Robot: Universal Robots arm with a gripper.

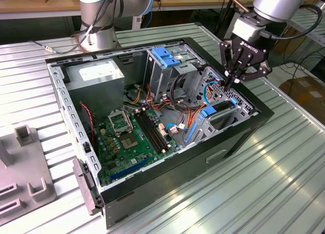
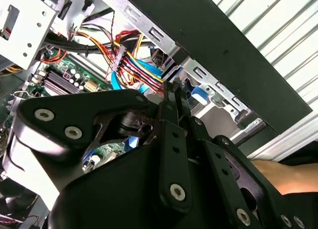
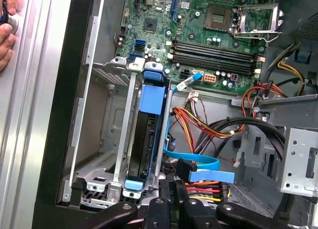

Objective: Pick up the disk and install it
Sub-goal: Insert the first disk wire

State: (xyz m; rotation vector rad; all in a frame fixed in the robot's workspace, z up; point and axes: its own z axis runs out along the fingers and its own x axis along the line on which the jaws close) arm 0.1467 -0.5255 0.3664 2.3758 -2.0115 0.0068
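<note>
Slatted metal table (image 1: 284,168) | disk (image 3: 149,134) seated in cage | cables (image 3: 208,127) beside

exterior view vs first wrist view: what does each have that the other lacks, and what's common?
Exterior view: the power-supply box, the arm's base and a grey fixture beside the case. First wrist view: the disk standing on edge in its bay, and a person's hand outside the case. Both: the motherboard and the shut gripper.
</note>
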